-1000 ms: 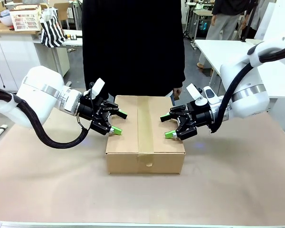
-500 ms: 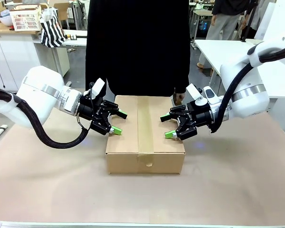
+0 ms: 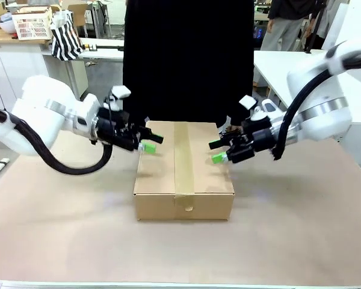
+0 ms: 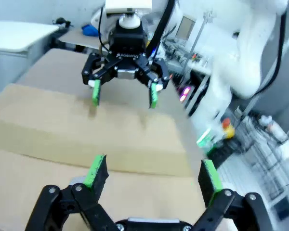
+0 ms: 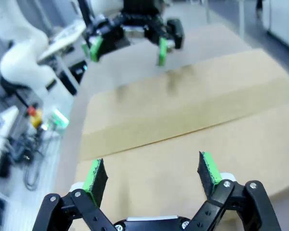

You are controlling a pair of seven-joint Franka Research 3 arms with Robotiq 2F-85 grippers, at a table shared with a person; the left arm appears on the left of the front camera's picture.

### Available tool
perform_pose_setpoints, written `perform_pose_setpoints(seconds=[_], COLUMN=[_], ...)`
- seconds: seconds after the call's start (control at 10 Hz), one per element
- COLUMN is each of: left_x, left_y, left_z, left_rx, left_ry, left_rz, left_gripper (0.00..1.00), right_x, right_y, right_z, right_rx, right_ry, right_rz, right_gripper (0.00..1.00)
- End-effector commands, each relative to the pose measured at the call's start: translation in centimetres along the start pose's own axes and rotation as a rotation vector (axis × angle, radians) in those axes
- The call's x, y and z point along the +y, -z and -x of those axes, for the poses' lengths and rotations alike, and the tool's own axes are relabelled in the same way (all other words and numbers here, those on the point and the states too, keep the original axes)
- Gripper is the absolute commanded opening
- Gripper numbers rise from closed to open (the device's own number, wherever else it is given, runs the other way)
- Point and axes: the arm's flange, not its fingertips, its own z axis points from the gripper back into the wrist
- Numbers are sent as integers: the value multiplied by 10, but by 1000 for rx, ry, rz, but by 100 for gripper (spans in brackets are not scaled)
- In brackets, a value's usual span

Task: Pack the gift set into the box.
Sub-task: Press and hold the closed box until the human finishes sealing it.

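Brown paper-covered table (image 3: 301,229), closed taped box (image 3: 183,174) in the middle.
Left gripper (image 3: 151,142) and right gripper (image 3: 215,152) hover wide open, holding nothing; no readable writing.

Box (image 3: 183,174) taped shut, contents hidden; person (image 3: 186,60) cut off above the chest; right wrist view blurred

The shut box (image 3: 184,174) blocks mid-counter (image 3: 66,235); a person (image 3: 186,60) stands just behind it. Counter lies bare left, right and in front.
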Motion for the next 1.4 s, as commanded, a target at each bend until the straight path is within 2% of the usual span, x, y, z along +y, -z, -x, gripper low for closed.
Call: perform_pose_setpoints(seconds=[0.0,0.1,0.2,0.3,0.5,0.7,0.8,0.9,1.3], left_x=[-37,-53,-65,-77,-113,-151,-155,-112,-112], left_y=[-21,-29,-39,-50,-82,-120,-135,-113,-113], left_z=[-36,-44,-47,-45,-13,19,21,11,11], left_rx=[-157,-216,-235,-265,-353,-511,-500,-400,-400], left_ry=[-230,-299,-379,-480,-836,-892,-728,-875,-875], left_rz=[-30,-51,-88,-66,-95,-88,-133,-100,-100], left_gripper=[100,100,100,100,100,100,100,100,100], right_x=[32,41,46,49,63,69,60,64,64], right_y=[-45,-65,-86,-112,-183,-236,-233,-231,-231], right_z=[-29,-36,-38,-34,-6,29,37,22,22], right_rx=[20,20,13,-39,-251,-440,-387,-320,-320], right_ry=[284,364,446,520,614,689,654,655,655], right_rz=[-33,-38,-53,-49,12,131,182,81,81], right_gripper=[100,100,100,100,100,100,100,100,100])
